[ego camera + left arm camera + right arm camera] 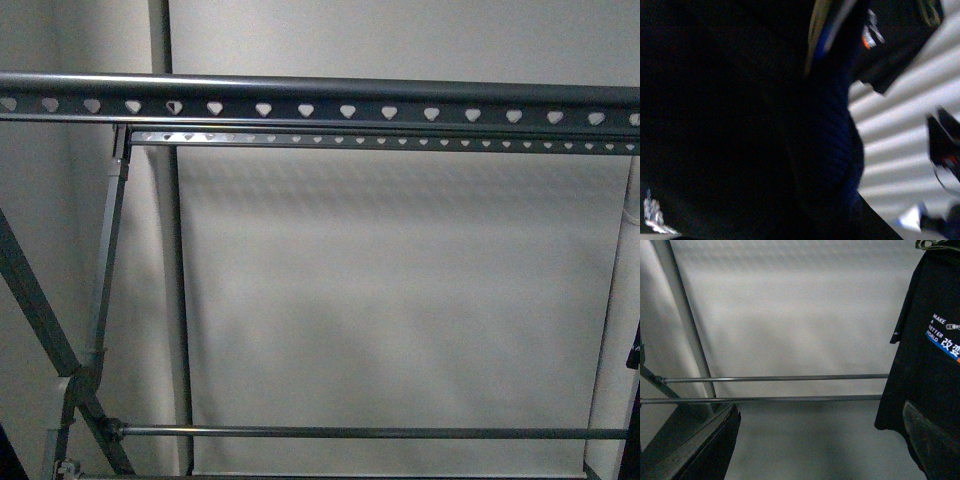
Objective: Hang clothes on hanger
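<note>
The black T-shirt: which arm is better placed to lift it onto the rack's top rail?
Probably left: black fabric fills its wrist view close up, suggesting it holds the black T-shirt. The right gripper is open and empty, the shirt hanging to one side.

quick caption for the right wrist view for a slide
Right wrist view: open right gripper before the two lower rods of the grey rack, black "MAKE A BETTER WORLD" T-shirt hanging alongside.

The right gripper [820, 410] has two broad, flat, matte black fingers [695, 450] with paler, scuffed edges.
</note>
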